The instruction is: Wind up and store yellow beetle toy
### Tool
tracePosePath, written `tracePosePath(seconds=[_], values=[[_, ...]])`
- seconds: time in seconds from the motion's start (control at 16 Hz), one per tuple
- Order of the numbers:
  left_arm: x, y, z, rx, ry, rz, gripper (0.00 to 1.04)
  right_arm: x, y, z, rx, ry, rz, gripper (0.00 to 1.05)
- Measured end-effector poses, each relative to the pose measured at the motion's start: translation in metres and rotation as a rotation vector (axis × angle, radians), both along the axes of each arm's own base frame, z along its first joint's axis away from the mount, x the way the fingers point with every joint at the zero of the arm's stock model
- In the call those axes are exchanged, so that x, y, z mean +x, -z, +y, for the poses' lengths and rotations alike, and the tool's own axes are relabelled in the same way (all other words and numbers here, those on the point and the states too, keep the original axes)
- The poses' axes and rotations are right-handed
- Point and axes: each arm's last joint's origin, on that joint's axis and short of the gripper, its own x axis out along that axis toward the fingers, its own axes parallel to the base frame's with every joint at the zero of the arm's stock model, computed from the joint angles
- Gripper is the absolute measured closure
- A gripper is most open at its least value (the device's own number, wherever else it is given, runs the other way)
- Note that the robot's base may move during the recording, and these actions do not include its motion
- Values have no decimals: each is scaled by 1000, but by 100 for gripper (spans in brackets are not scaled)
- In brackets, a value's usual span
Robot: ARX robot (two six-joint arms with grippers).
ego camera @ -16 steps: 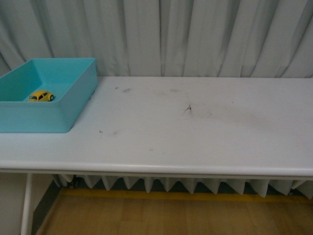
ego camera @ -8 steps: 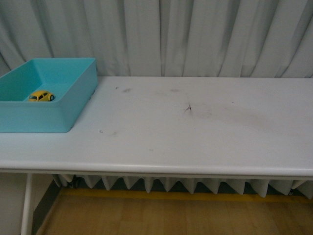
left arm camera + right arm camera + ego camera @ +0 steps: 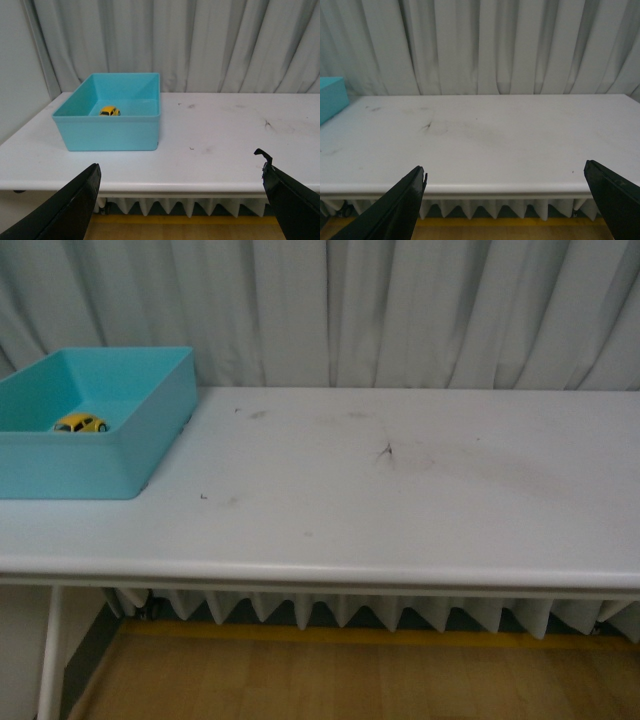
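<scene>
Fingers of your left gripper and right gripper stand wide apart, holding nothing. Your toy car sits inside the bin, unmoved; only the front view has shifted slightly.

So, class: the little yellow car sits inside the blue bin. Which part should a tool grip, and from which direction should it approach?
Probably grip the yellow car across its two long sides, coming straight down from above. The blue bin has tall walls all around, which block any sideways approach, and the car sits on the bin floor near the near wall. The left tool stands wide open and is on the bin's side of the table.
</scene>
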Motion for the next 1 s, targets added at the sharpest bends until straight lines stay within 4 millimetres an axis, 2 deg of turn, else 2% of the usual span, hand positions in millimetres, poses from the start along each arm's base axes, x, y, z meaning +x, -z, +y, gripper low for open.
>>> tracePosePath(seconds=[1.0], values=[[0, 0, 0, -1, 0, -1, 7, 0, 0, 0, 3, 0, 3, 7]])
